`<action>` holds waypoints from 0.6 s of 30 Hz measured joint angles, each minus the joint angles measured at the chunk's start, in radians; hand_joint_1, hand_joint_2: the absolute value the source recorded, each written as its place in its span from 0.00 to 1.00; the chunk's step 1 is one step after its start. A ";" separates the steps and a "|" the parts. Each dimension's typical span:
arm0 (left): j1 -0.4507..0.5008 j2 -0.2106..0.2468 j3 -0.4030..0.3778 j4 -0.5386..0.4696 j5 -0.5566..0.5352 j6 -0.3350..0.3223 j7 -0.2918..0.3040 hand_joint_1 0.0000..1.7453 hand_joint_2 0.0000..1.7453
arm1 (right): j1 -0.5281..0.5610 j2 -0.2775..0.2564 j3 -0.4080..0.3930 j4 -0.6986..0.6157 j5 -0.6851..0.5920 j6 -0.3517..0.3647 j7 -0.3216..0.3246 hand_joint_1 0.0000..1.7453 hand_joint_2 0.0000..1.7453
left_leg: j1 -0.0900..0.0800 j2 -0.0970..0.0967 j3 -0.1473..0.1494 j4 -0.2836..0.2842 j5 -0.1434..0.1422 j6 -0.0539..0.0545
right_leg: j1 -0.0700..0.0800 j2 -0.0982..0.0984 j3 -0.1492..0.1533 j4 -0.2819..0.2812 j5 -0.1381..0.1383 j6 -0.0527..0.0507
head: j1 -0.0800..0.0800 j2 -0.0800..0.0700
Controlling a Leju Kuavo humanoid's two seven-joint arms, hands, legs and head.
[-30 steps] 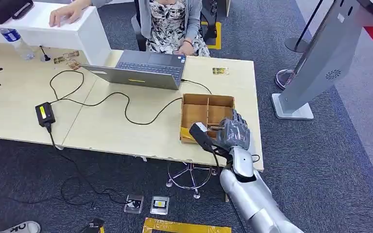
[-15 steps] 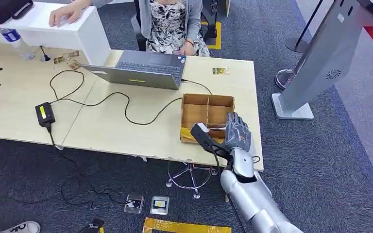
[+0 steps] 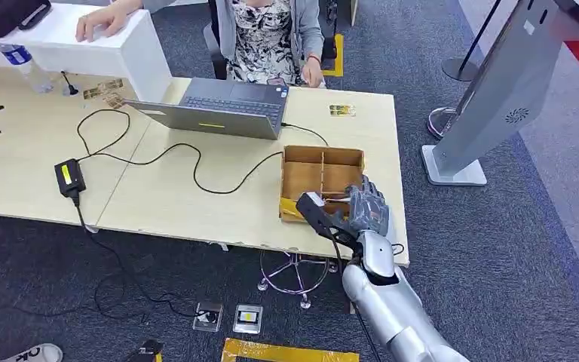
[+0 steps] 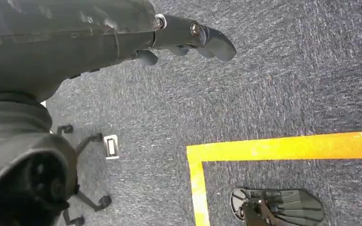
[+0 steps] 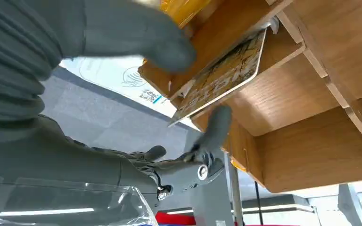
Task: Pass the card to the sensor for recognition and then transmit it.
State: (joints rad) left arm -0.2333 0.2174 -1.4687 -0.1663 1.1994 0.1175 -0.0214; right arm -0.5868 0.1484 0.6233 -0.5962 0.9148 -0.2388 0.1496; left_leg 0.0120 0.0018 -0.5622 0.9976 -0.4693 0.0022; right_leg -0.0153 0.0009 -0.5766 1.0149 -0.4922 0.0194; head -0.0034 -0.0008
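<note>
My right hand (image 3: 366, 205) reaches into the near right compartment of a wooden divided box (image 3: 323, 151) at the table's right end. In the right wrist view a yellow patterned card (image 5: 226, 73) stands tilted against the box's divider (image 5: 306, 52). The thumb (image 5: 136, 33) is on one side of the card and a dark finger (image 5: 217, 125) touches its other side, so the card looks pinched. A small black device with a yellow label (image 3: 69, 177) lies on the table at the left, on a cable. My left hand (image 4: 122, 37) hangs over the carpet, fingers stretched, holding nothing.
An open laptop (image 3: 219, 109) and a loose black cable (image 3: 196, 162) lie on the table (image 3: 196, 211). A person sits behind the laptop (image 3: 271, 38). A grey kiosk stand (image 3: 490, 98) rises on the floor at the right. Another card (image 3: 341, 110) lies near the table's far edge.
My right hand has shifted only slightly at the box. The person's hand behind the laptop has moved to the right.
</note>
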 joint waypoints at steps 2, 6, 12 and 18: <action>0.000 -0.001 0.000 0.000 -0.004 0.003 0.000 0.00 0.00 | 0.000 0.000 0.000 0.000 -0.008 -0.002 -0.004 1.00 1.00 | 0.000 0.000 0.000 0.000 0.000 0.000 | 0.000 0.000 0.000 0.000 0.000 0.000 | 0.000 0.000; 0.000 -0.002 -0.001 0.000 -0.019 0.005 0.000 0.00 0.00 | -0.001 0.000 0.000 0.000 -0.027 -0.008 -0.013 1.00 1.00 | 0.000 0.000 0.000 0.000 0.000 0.000 | 0.000 0.000 0.000 0.000 0.000 0.000 | 0.000 0.000; -0.001 -0.002 -0.006 0.000 -0.021 0.006 0.005 0.00 0.00 | -0.002 0.000 -0.002 0.005 -0.087 -0.026 -0.058 1.00 1.00 | 0.000 0.000 0.000 0.000 0.000 0.000 | 0.000 0.000 0.000 0.000 0.000 0.000 | 0.000 0.000; 0.000 0.000 -0.008 0.000 -0.013 0.008 0.008 0.00 0.00 | -0.001 0.000 -0.002 0.011 -0.100 -0.031 -0.072 1.00 1.00 | 0.000 0.000 0.000 0.000 0.000 0.000 | 0.000 0.000 0.000 0.000 0.000 0.000 | 0.000 0.000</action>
State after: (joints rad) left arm -0.2337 0.2174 -1.4763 -0.1663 1.1864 0.1255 -0.0134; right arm -0.5883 0.1488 0.6210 -0.5848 0.8148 -0.2697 0.0774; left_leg 0.0120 0.0017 -0.5622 0.9976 -0.4693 0.0022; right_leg -0.0153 0.0008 -0.5765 1.0149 -0.4922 0.0194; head -0.0034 -0.0008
